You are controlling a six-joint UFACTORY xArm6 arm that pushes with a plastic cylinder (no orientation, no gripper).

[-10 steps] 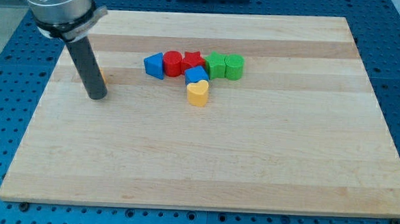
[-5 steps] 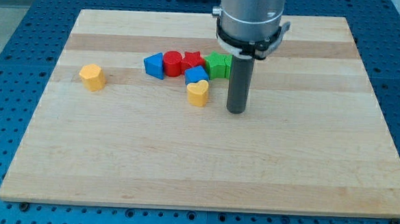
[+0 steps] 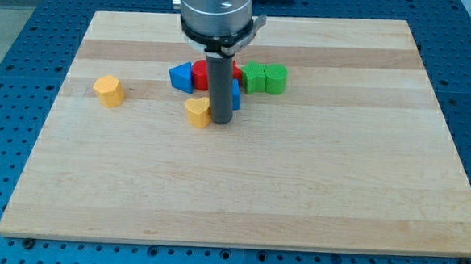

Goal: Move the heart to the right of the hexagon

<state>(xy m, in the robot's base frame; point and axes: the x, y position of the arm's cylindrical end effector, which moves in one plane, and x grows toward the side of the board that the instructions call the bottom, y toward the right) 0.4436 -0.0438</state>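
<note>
Standing on the wooden board [image 3: 296,200], the dark rod comes down from the arm's grey housing [image 3: 218,10], and my tip [image 3: 221,120] rests on the wood pressed right against the yellow heart [image 3: 198,111], on the heart's side toward the view's right. There is no claw on this arm to be apart or together; it ends in the plain rod alone.

Taking the heart as the marker: the yellow hexagon [image 3: 108,90] lies well apart from it toward the view's left and slightly nearer the view's top, alone on bare wood. Just above the heart runs a row of blocks. The blue triangle-like block [image 3: 180,76] sits up and a little left of the heart, touching the red round block [image 3: 200,76] beside it. The rod hides much of what comes next in the row: a sliver of another red block [image 3: 235,69] shows behind it, shape not clear, and a blue block [image 3: 236,95] peeks out just right of the rod, close to the heart's upper right. Farther right of the heart stand two green blocks, the first [image 3: 254,76] touching the second, rounder one [image 3: 275,79].
</note>
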